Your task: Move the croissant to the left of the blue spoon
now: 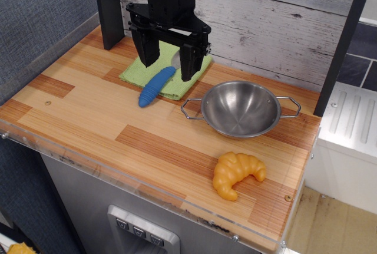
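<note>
The croissant (237, 172) is glossy orange-yellow and lies on the wooden counter near the front right edge. The blue spoon (156, 86) lies diagonally with its ribbed handle half on a green cloth (168, 72) at the back; its silver bowl is mostly hidden behind my gripper. My black gripper (169, 64) hangs open and empty over the cloth, its two fingers on either side of the spoon's upper end. It is far from the croissant.
A two-handled steel bowl (241, 108) stands between the spoon and the croissant. A clear acrylic lip runs along the counter's front edge (147, 186). A black post (109, 9) stands at the back left, a white plank wall behind.
</note>
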